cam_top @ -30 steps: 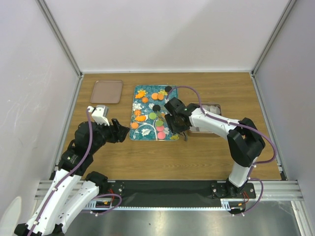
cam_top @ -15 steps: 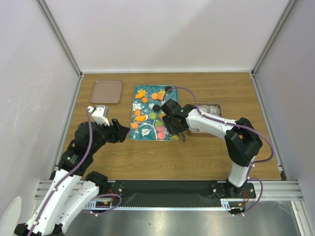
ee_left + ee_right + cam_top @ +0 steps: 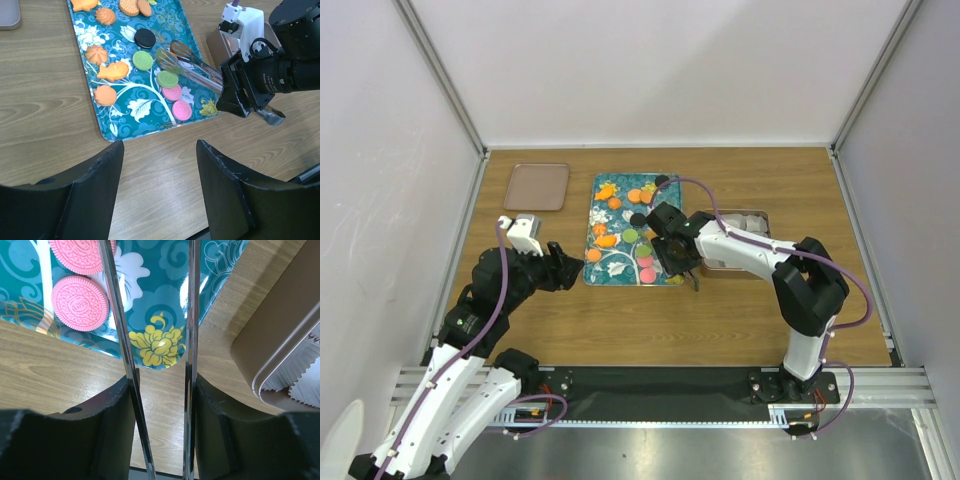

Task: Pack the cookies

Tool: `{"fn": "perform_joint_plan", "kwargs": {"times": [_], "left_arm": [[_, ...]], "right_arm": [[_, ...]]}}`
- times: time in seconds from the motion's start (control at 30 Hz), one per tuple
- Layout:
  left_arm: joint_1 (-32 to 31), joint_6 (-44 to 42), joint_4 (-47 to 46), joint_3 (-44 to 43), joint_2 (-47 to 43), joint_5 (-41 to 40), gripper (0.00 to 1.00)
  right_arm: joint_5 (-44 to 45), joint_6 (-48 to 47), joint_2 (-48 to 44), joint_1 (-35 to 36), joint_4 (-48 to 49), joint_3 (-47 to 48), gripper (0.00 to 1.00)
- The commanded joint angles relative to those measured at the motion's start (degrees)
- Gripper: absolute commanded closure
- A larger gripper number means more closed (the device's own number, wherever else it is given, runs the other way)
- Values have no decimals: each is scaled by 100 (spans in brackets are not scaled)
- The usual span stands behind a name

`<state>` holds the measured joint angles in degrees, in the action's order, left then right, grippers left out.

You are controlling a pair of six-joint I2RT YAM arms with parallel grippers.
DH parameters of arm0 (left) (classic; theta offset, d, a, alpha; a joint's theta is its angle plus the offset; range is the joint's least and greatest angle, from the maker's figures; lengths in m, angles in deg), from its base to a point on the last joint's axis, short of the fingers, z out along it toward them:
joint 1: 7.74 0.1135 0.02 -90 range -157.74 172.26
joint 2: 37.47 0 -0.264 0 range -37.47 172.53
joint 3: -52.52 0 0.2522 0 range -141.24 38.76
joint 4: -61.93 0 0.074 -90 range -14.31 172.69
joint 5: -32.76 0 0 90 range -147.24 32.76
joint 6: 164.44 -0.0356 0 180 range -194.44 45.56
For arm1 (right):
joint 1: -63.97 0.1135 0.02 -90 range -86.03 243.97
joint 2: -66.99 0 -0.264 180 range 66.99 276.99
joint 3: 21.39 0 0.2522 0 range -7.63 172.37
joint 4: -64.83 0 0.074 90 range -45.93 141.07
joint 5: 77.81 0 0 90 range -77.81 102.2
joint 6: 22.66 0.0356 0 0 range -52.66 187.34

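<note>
Jaws of the left gripper (image 3: 159,150) stood wide apart with nothing between them, hovering over the bare table (image 3: 165,195) just outside the left edge of the teal tray (image 3: 165,121). Those of the right gripper (image 3: 160,385) were clamped on a pair of metal tongs (image 3: 200,70). The two arms of the tongs ran out side by side, not pinched together, over the tray's near right corner. Their tips hung close to a green cookie (image 3: 167,79); whether they touched it could not be told. The cookies (image 3: 181,110) lay flat and loose on the tray: two pink by the near right corner, two green beyond them, a black one farther in, and orange ones toward the left and far side. Most were round discs with embossed faces. A metal box (image 3: 270,330) with a white pleated liner sat just beside the tray's right edge, with a narrow strip of wood between them. Open wood lay all along the tray's near side. A small brown tray (image 3: 537,186) sat well apart at the far left.
</note>
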<state>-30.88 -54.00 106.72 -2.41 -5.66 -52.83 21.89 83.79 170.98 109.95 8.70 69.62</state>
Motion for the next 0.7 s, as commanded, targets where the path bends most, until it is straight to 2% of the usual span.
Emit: {"fn": "perform_joint_plan", "kwargs": {"times": [0.0,0.1,0.33,0.67], "left_arm": [[-42,-58,-114,12,-70,-80,34],[-42,-58,-106,12,-70,-80,34],[-51,-50,-106,12,-96,-106,34],[-68,-41,-97,12,-132,-142,34]], "right_arm": [[85,-107,52,34,-114,255,53],[129,-107,8,43,-131,273,55],[165,-115,-343,-159,-175,457,71],[138,-151,-1186,-703,-298,467,72]]}}
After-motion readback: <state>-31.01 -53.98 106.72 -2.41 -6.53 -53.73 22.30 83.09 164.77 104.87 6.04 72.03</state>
